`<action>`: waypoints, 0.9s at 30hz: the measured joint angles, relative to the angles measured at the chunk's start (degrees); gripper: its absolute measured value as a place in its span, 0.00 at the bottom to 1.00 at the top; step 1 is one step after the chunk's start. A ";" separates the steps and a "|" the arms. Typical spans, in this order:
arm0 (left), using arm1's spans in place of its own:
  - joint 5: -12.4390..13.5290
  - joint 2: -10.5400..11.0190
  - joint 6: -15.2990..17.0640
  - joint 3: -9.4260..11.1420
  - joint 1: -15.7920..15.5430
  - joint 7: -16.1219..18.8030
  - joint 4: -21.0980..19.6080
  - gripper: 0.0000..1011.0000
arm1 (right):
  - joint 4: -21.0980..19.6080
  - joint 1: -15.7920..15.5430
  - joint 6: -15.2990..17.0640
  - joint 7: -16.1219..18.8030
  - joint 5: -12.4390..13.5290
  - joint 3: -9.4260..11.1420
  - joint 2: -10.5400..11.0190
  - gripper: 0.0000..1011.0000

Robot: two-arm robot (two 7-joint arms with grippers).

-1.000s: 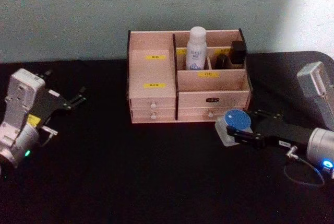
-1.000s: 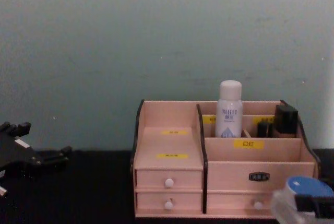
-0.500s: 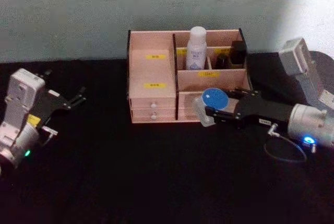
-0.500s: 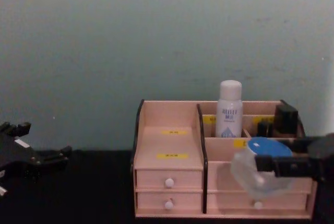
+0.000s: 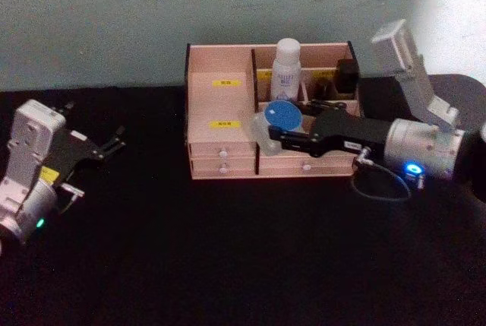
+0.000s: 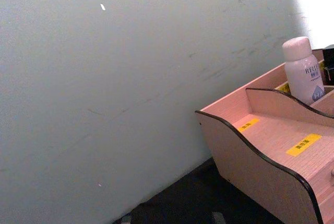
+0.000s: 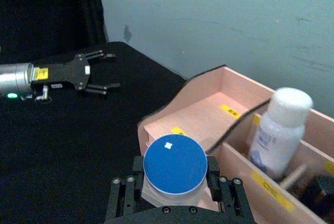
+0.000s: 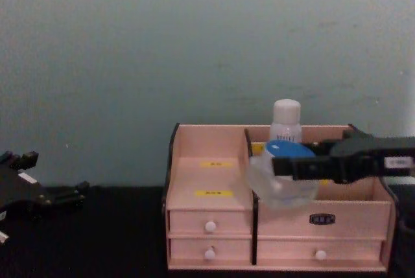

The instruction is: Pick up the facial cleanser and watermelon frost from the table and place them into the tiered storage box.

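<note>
Right end effector point(image 5: 278, 131) clamping watermelon frost point(image 5: 283, 112) by tiered storage box point(image 5: 220, 102) divider edge, left end effector point(image 5: 112, 144) splayed, apart

My right claw point(image 7: 176, 187) is matt black plastic, clamped on the watermelon frost point(image 7: 175, 165), a frosted clear jar with a smooth blue lid. Mid-frame, the tiered storage box point(image 5: 216, 103) is pale matt wood with dark edges. The facial cleanser point(image 5: 286, 71) in it is smooth white plastic. The desk point(image 5: 228, 250) is matt black.
</note>
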 joint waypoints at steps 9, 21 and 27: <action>0.00 0.00 0.00 0.00 0.00 0.00 0.00 0.99 | 6.24 5.72 -0.26 0.65 -0.54 -3.15 -3.87 0.71; 0.00 0.00 0.00 0.00 0.00 0.00 0.00 0.99 | 12.52 10.60 0.23 -1.51 -2.05 -5.18 -9.14 0.71; 0.00 0.00 0.00 0.00 0.00 0.00 0.00 0.99 | 15.89 12.62 0.33 -2.27 -2.74 -5.55 -11.60 0.71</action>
